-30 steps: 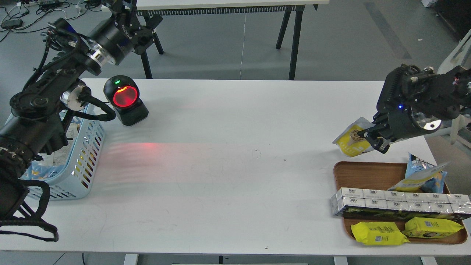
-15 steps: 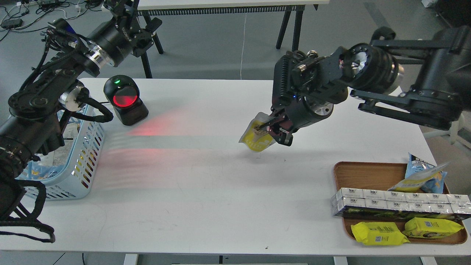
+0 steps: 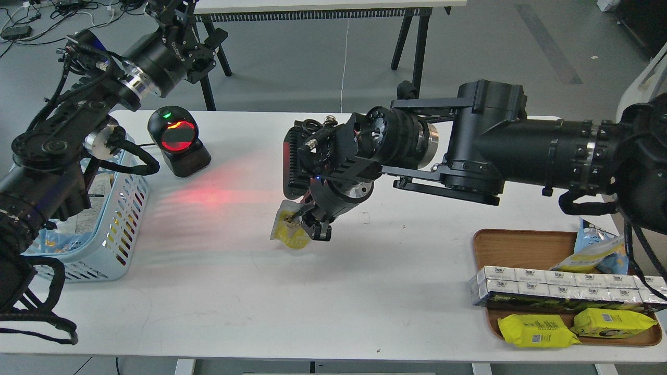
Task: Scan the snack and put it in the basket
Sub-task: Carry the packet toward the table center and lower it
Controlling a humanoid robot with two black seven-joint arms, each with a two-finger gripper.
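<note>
The snack (image 3: 289, 229), a small white-and-yellow pouch, hangs tilted in my right gripper (image 3: 308, 225), just above the middle of the white table (image 3: 333, 291). The right gripper is shut on the pouch's right side. The light blue basket (image 3: 112, 224) stands at the table's left edge, partly hidden by my left arm, with packets inside. My left gripper (image 3: 169, 10) is raised high at the back left beyond the table's back edge; its fingers show too darkly to tell open from shut.
A black barcode scanner (image 3: 177, 140) with a glowing red window stands right of the basket and casts red light on the table. A brown wooden tray (image 3: 521, 250) at the right front holds silver boxes (image 3: 563, 289), flat yellow packets (image 3: 536, 330) and a blue-and-yellow bag (image 3: 599, 250).
My right arm has swept left across the table, carrying the pouch from beside the tray to the table's middle and a little lower. The left arm has barely moved.
</note>
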